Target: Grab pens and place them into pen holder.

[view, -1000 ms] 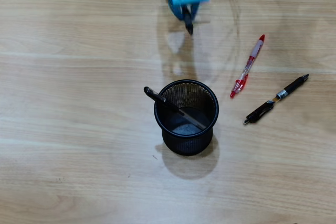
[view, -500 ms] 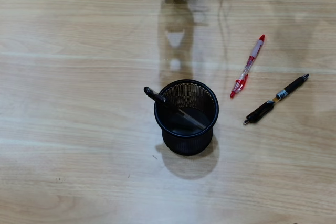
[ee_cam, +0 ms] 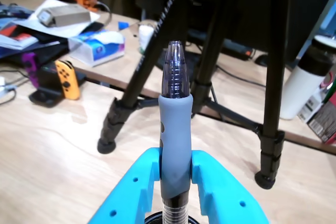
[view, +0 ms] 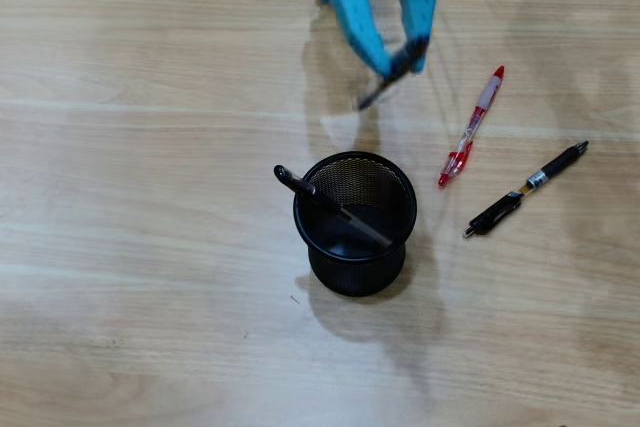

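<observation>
Back in overhead view, end effector (ee_cam: 175,170) clamps a pen (ee_cam: 174,129) near table's (view: 150,247) far edge.

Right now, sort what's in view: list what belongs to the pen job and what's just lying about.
Part of the job:
- pincer, shut on a grey-grip pen
- mesh pen holder, one black pen already leaning in it
- red-and-white pen on the table
- black silver-banded pen on the table

Just lying about (wrist view):
- tripod legs
- white bottle
- tissue pack
- orange controller
</observation>
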